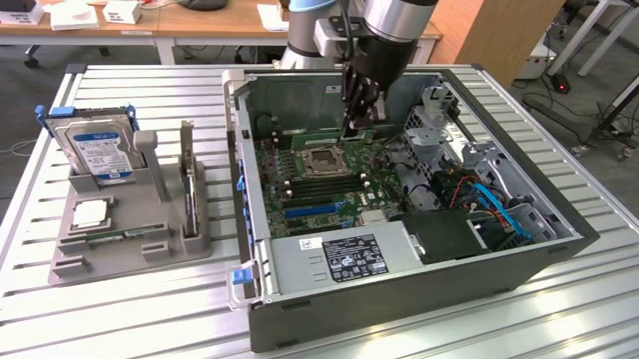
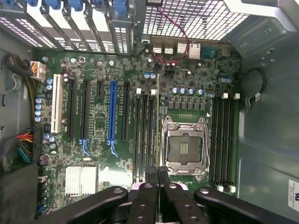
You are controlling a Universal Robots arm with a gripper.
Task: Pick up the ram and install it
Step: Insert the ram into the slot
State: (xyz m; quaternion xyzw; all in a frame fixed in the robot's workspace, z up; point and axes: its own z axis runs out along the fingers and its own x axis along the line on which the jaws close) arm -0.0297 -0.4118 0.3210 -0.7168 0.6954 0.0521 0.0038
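Note:
My gripper [image 1: 358,132] hangs inside the open computer case [image 1: 251,247], above the far part of the motherboard [image 1: 299,196]. It is shut on the ram [image 1: 314,137], a thin green stick held level under the fingers. In the wrist view the ram [image 2: 158,116] shows edge-on as a narrow line running away from the gripper [image 2: 157,171]. There it lies over the gap between the black memory slots [image 2: 144,135] and the processor socket [image 2: 184,147]. I cannot tell how high it is above the board.
A second bank of memory slots [image 2: 223,140] lies beyond the socket. The drive cage [image 1: 439,134] and cables crowd the exterior view's right of the case, and the power supply [image 1: 340,258] sits at the front. A grey holder [image 1: 130,247] with a hard drive [image 1: 100,146] and a processor chip [image 1: 90,215] stands outside the case.

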